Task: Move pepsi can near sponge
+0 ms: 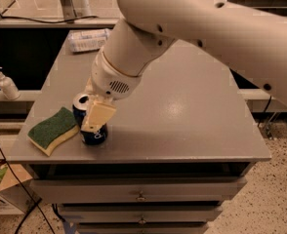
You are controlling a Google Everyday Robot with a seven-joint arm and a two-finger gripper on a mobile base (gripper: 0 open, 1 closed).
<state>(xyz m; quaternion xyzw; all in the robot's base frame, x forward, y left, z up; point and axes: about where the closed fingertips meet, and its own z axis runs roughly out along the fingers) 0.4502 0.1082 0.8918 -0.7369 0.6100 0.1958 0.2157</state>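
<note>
Letting go of the pepsi can (96,136), the hand (90,121) covers most of its label; 1 finger is hidden behind it. The can stands beside the sponge (52,129) on the worktop (182,111).

So the arm (207,28) is this big white thing coming in from the upper right. It bends down and to the left into a fat round wrist (121,67) with a little vent grille (118,86) on it. The gripper (91,118) hangs off the wrist's low end, in the lower left of the view, pointing downward. One pale yellowish finger (98,116) lies flat across the near side of the pepsi can (94,136), and the other is mostly hidden behind it. Looks to be letting go of the can.
</note>
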